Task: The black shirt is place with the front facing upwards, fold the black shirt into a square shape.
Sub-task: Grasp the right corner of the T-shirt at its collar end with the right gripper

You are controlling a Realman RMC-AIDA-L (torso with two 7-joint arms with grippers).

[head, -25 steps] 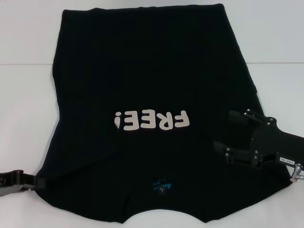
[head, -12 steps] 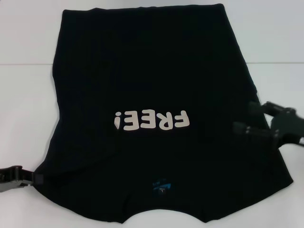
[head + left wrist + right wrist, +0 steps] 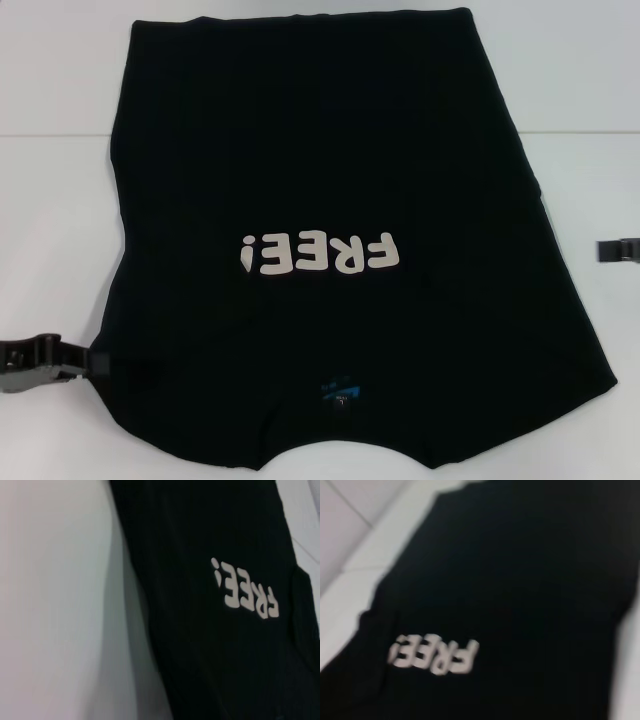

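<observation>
1. The left gripper sits low at the left edge of the head view, its dark tip meeting the black shirt at the near left corner. Its jaws are closed on the cloth.
2. The right gripper shows only as a small dark piece at the right edge of the head view, apart from the shirt's right side and over bare surface. How far it is open cannot be told.
3. The shirt lies flat, front up, filling most of the middle of the work area. Its whitish letters "FREE!" read upside down from the head camera, and the small blue neck label is at the near end, by the collar.
4. Both sleeves appear folded inward, giving the shirt slanted sides that widen toward the robot.
5. The shirt rests on a white table. A faint seam line crosses the white surface on both sides of the shirt, toward the far end.
6. Both wrist views show the same lettering on black cloth with white surface beside it.
</observation>
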